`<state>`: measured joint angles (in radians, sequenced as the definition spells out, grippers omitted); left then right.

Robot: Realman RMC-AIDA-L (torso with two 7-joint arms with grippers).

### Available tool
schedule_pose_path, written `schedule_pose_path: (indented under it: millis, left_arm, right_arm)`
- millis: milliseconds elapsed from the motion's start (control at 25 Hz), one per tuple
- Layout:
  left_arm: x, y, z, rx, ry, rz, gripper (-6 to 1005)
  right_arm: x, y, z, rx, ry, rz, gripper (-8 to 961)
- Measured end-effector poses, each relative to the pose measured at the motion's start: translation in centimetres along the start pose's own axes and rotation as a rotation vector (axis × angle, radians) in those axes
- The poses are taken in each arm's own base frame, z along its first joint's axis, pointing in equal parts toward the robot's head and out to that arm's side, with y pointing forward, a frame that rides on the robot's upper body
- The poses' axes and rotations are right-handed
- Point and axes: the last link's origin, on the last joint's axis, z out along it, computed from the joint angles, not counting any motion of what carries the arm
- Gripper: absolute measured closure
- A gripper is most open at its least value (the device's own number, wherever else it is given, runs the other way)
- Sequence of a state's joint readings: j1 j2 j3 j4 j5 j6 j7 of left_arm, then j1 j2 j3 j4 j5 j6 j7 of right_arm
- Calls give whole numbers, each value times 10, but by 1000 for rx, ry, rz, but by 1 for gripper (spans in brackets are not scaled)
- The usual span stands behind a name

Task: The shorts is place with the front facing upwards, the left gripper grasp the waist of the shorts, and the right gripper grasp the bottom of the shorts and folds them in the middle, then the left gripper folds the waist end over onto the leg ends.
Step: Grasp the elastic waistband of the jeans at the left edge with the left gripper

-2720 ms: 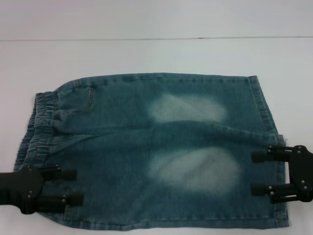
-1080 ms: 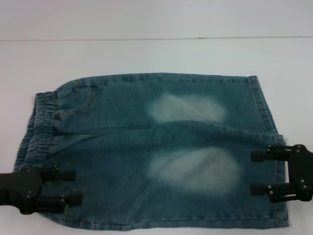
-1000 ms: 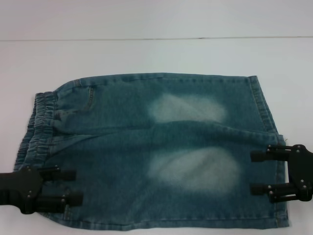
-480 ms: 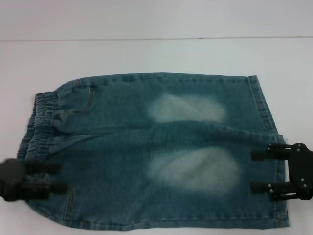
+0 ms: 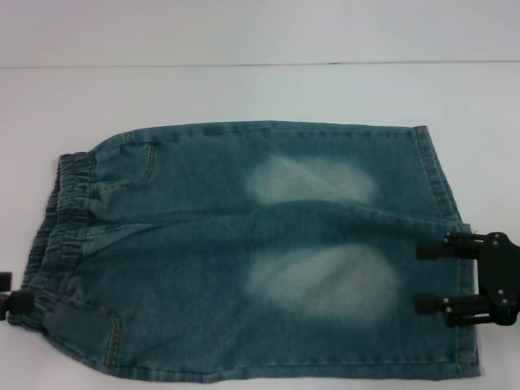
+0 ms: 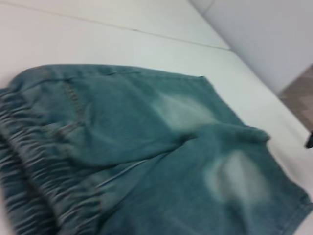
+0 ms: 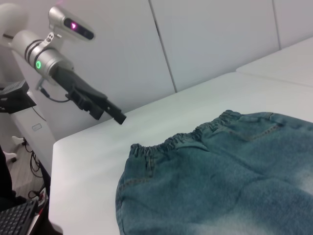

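Shorts (image 5: 252, 252) flat on white tabletop (image 5: 244, 89), pale-patch face up. Long axis runs left-right: waist of shorts (image 5: 57, 227) toward robot's left, bottom of shorts (image 5: 451, 244) toward right.
Right hand (image 5: 431, 276) over near-corner hem, fingers spread, gripping nothing; nearer arm for leg end.
Left hand (image 5: 8, 294) barely in head view at left edge, just beside waistband near corner; right wrist view shows it raised off cloth; open.
Judgement: neither grasp made; waist lies rightward of left hand.
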<state>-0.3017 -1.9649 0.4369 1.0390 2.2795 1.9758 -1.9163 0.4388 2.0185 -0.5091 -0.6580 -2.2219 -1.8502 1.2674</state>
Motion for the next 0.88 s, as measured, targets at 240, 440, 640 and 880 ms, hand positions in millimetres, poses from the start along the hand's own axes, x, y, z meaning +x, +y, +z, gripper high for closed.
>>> schedule_pose_path:
  millis: [240, 440, 640, 880]
  left_arm:
    - [-11, -18, -1, 137, -32, -53, 130]
    - [-14, -27, 3, 199, -60, -71, 130]
    - [-15, -34, 11, 239, -86, -78, 131]
    - [-15, -33, 25, 235, -120, -73, 133]
  right_arm:
    - [-3, -2, 1, 8, -15, -13, 70]
    - [-7, -4, 3, 3, -18, -21, 71]
    - [-10, -6, 5, 7, -19, -29, 69]
    - [-11, -7, 5, 6, -19, -33, 70]
